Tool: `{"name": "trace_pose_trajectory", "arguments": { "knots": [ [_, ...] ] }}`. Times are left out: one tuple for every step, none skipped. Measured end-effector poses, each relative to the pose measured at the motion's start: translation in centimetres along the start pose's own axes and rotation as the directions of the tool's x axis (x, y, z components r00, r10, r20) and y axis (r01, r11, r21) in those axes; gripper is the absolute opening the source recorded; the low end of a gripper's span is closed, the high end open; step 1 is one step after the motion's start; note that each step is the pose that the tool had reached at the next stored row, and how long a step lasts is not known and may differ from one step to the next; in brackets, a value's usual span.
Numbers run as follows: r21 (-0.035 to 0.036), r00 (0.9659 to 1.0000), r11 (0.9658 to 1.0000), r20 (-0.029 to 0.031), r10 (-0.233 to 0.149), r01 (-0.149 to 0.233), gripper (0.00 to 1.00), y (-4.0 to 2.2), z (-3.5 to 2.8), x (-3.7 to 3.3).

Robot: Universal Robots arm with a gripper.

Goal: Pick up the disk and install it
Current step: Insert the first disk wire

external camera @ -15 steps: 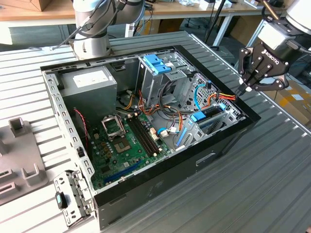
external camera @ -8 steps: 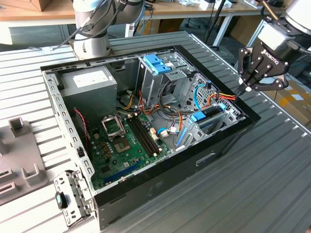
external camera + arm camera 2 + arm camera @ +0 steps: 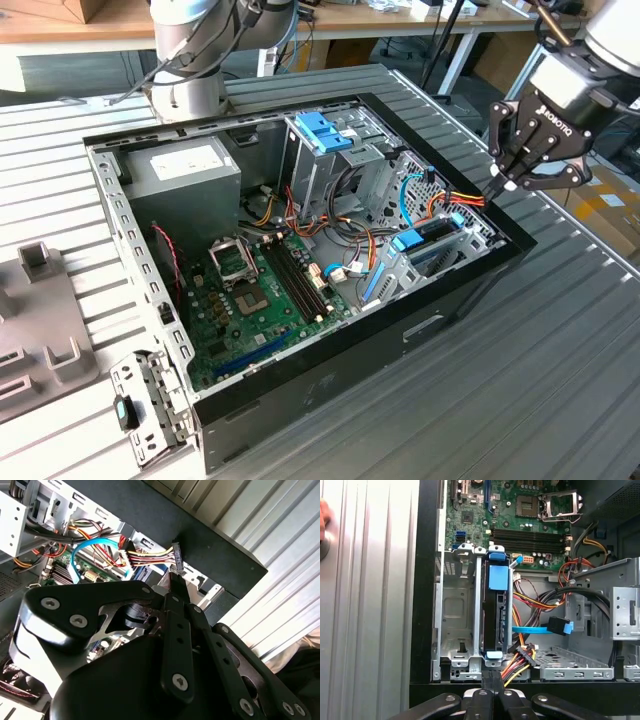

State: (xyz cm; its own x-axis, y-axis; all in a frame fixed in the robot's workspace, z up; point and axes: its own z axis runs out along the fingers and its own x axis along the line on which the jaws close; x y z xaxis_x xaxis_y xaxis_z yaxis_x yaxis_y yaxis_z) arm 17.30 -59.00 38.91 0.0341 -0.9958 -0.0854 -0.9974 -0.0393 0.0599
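Note:
The disk stands on edge in a slot of the metal drive bay at the case's near corner, with blue carrier tabs at both of its ends. In the exterior view the disk sits low in the bay at the case's right end, behind a blue tab. My gripper hovers just outside and above the case's right wall, apart from the disk. Its fingertips are pressed together with nothing between them. In the first wrist view the gripper is over the black case rim, in line with the disk's slot.
The open case holds a motherboard, a grey power-supply box and a light-blue latch on a metal cage. Orange and red cables with a connector lie beside the bay. A hand rests on the ribbed table.

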Motion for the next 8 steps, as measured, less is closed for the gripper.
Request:
{"name": "trace_pose_trajectory", "arguments": {
  "knots": [
    [-0.0003, 1.0, 1.0, -0.0001, -0.003, 0.003, 0.11, -0.05, 0.02, 0.01],
    [-0.0006, 1.0, 1.0, -0.0002, -0.007, 0.007, 0.11, -0.11, 0.04, 0.01],
    [-0.0009, 1.0, 1.0, -0.0004, -0.01, 0.01, 0.11, -0.15, 0.06, 0.01],
    [-0.0013, 0.9999, 0.9999, -0.0008, -0.014, 0.014, 0.11, -0.21, 0.07, 0.01],
    [-0.0015, 0.9999, 0.9999, -0.0008, -0.016, 0.016, 0.11, -0.23, 0.09, 0.02],
    [-0.0017, 0.9998, 0.9998, -0.001, -0.019, 0.019, 0.11, -0.26, 0.09, 0.02],
    [-0.0019, 0.9998, 0.9998, -0.0011, -0.022, 0.022, 0.11, -0.3, 0.11, 0.02],
    [-0.0021, 0.9997, 0.9997, -0.0012, -0.024, 0.024, 0.11, -0.32, 0.12, 0.02]
  ]
}}
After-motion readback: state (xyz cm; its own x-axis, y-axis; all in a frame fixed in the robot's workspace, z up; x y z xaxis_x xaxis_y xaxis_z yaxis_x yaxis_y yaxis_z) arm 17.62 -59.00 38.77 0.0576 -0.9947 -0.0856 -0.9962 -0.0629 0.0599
